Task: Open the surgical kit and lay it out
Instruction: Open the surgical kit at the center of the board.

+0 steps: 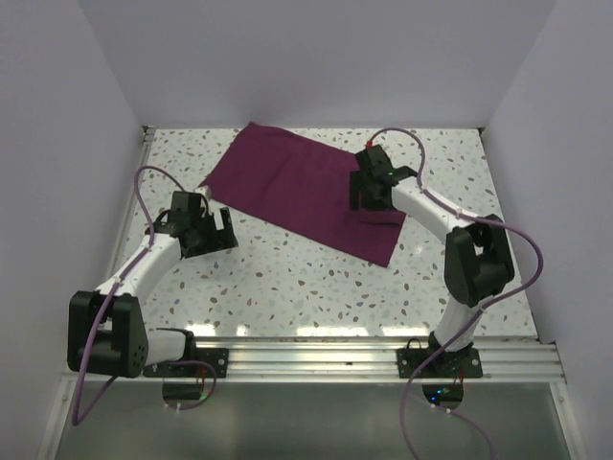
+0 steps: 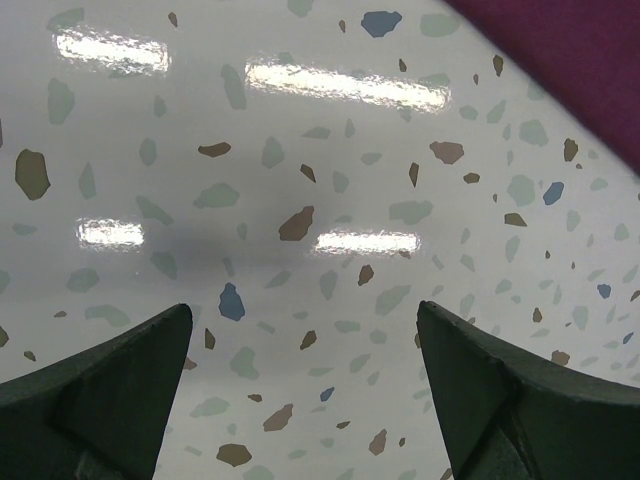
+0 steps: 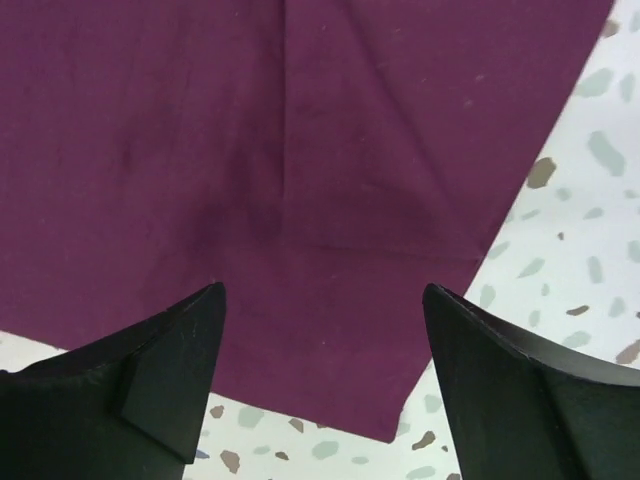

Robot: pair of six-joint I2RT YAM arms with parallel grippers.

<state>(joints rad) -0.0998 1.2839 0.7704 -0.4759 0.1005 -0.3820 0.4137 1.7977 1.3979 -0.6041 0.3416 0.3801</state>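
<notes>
The surgical kit's maroon cloth wrap (image 1: 287, 182) is seen spread flat on the terrazzo table (image 1: 287, 297), toward the far side and about midway across. Its long axis runs diagonally, from the far-left corner down to the near-right corner. No steel tray or instruments are seen in any view, so whether they lie under a fold can't be told. The right gripper (image 1: 367, 203) is held directly over the near-right end of the wrap. In the right wrist view its jaws are spread wide w/ nothing between them, and only cloth is seen below, marked by one crease running away from the cam and a fainter one across it, w/ the cloth's near edge and a corner lower in the view than the fingertips. A darker band is seen by that gripper in the top view, poss. a doubled flap, but that is a guess. The left gripper (image 1: 222, 235) is held over bare table, just beside the wrap's left corner on its near side, not touching it. Its jaws are also wide and empty, and in its wrist view only a sliver of cloth is caught at the upper right. The right arm is thus judged the nearer one for any fold at the right end, w/ the cloth straight below its claw. The left corner is best reached by the left arm, w/ the cloth lying ahead and to the right of that claw. The wrap is judged mostly opened, w/ contents not yet laid out.
</notes>
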